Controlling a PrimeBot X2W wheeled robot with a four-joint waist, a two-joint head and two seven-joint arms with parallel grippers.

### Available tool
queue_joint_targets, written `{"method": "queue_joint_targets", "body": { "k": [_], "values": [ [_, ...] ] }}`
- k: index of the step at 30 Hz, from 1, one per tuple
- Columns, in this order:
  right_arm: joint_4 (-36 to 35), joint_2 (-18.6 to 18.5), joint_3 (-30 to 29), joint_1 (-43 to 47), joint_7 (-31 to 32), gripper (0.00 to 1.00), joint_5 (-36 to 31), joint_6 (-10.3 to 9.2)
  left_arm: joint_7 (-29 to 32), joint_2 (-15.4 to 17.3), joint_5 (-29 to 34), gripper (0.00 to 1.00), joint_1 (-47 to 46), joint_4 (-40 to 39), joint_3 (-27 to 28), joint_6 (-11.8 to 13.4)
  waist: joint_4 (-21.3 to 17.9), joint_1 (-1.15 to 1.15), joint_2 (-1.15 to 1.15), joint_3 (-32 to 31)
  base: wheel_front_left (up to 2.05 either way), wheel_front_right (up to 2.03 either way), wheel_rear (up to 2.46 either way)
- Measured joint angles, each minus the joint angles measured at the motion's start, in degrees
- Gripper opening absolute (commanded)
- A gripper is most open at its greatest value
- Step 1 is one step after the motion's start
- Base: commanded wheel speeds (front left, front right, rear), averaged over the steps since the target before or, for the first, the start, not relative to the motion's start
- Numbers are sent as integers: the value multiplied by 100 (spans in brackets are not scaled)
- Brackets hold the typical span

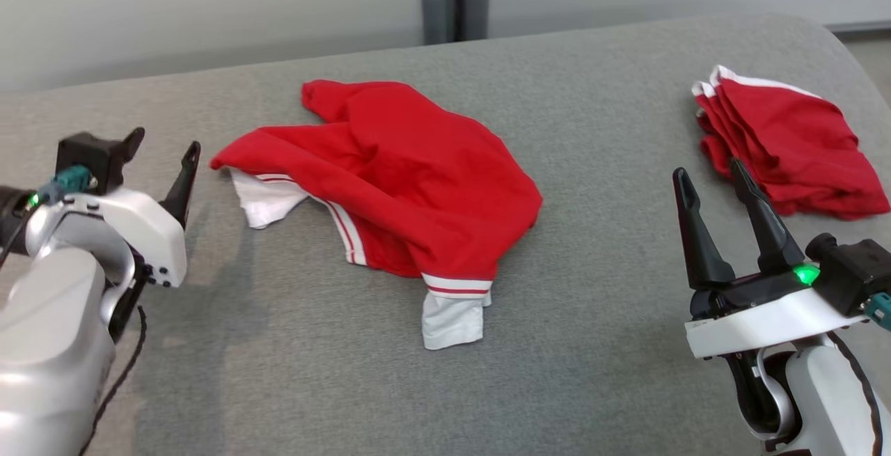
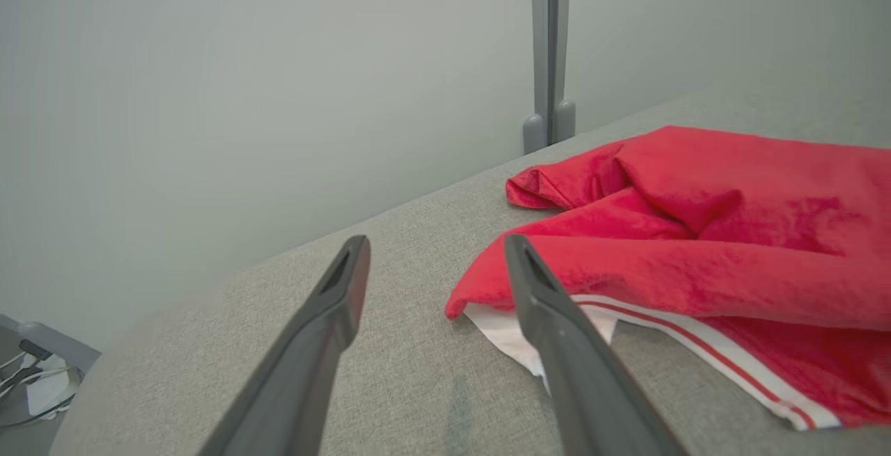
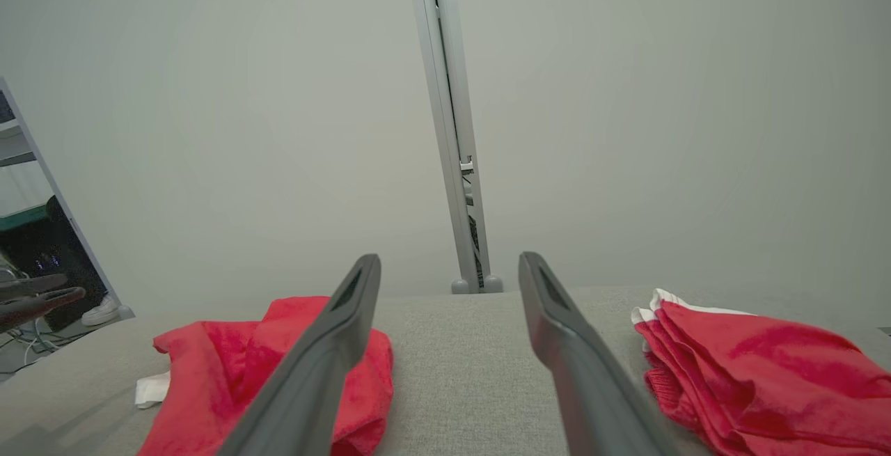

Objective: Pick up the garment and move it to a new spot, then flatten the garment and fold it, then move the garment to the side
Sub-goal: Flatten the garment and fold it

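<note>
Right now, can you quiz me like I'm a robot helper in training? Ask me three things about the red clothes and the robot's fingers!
1. True or false: the left gripper and the right gripper both have open fingers holding nothing.
2. Fill the gap: the crumpled red garment on the grey surface has striped trim and cuffs coloured ____.
3. Pick one: the folded red pile lies A) beside the right gripper, B) beside the left gripper, C) on top of the crumpled red garment.

Key: 1 true; 2 white; 3 A.
</note>
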Motion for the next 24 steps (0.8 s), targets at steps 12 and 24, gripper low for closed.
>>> {"method": "queue_joint_targets", "body": {
  "k": [12,24],
  "values": [
    [-8,40,-138,255,0,100,-9,0,-417,-115,-558,100,1780,-2180,455,864,355,0,0,-267,0,0,0],
    [-88,36,-198,399,0,100,-1,0,-591,-515,-903,100,3638,-4498,943,2007,343,0,0,-374,0,0,0]
  ]
}}
